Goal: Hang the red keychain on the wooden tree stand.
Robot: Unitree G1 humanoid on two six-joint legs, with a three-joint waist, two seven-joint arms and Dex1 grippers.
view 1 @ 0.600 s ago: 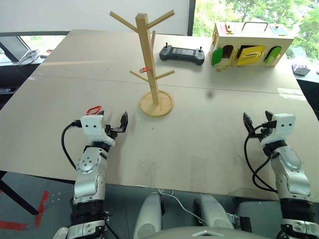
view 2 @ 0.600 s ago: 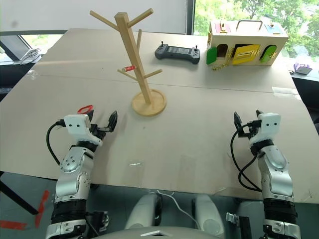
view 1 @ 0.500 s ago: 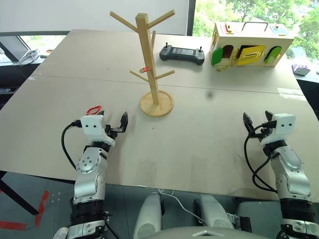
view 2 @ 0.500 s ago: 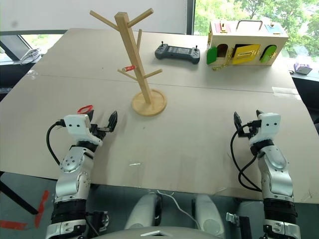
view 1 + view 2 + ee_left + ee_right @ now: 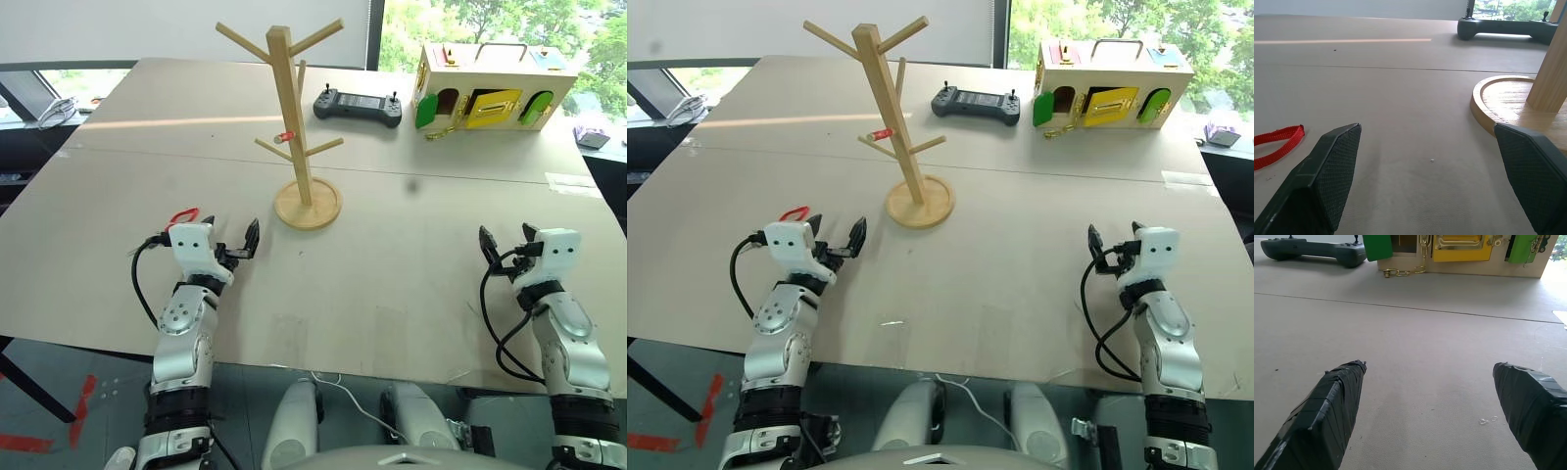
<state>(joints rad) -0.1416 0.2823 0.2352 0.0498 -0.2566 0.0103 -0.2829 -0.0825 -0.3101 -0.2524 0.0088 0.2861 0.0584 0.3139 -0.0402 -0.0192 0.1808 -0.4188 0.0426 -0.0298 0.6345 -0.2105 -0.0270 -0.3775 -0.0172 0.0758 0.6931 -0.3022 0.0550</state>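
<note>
Left gripper (image 5: 233,249) edges rightward, jaws wide, empty; right gripper (image 5: 505,241) likewise open.
Red keychain (image 5: 182,215), lower left: light, limp; pinch mid-loop.

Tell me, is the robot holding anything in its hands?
No. The left gripper and right gripper are both open and empty; the red keychain lies on the table.

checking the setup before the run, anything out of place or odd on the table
Nothing is spilled, tipped or damaged. The wooden tree stand stands upright. The red keychain lies flat on the table, not yet hung, beside the open left gripper. A small red-and-silver stub sits on one peg.
</note>
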